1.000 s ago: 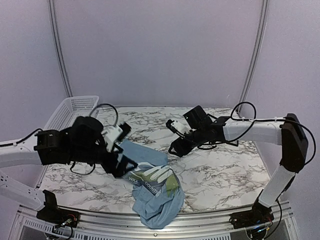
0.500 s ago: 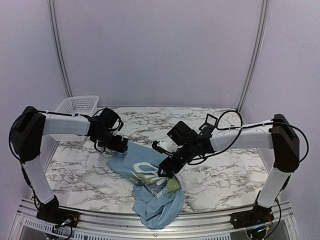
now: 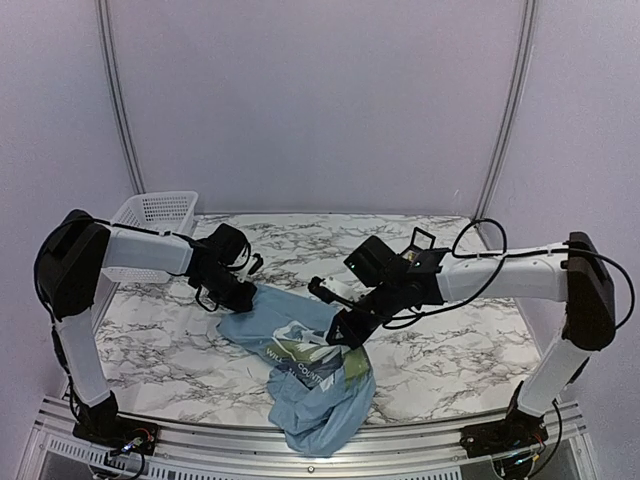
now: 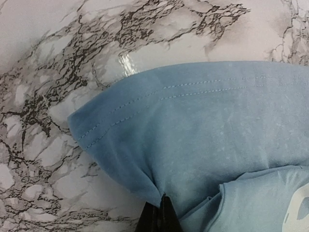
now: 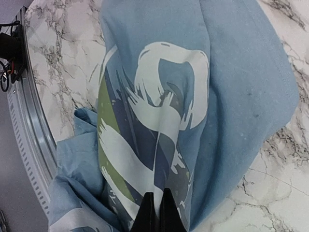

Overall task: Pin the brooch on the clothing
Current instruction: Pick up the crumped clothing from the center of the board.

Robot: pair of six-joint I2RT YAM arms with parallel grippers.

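Note:
The clothing [image 3: 305,370], a light blue T-shirt with white, yellow-green and dark print, lies crumpled at the centre front of the marble table. My left gripper [image 3: 240,298] is at its back left corner. In the left wrist view the left gripper [image 4: 161,208] is shut on a pinched fold of plain blue cloth [image 4: 207,135] near a stitched hem. My right gripper [image 3: 345,330] is over the shirt's right side. In the right wrist view the right gripper [image 5: 157,205] is shut on a ridge of the printed cloth [image 5: 159,111]. The brooch is out of view.
A white mesh basket [image 3: 150,215] stands at the back left corner of the table. The metal rail [image 3: 420,450] runs along the front edge, and the shirt's lower end lies over it. The same rail [image 5: 34,125] shows in the right wrist view.
The left arm swung in to the shirt's back left corner. Both grippers went from open to shut on the shirt. The right gripper moved toward the front and raised a fold.

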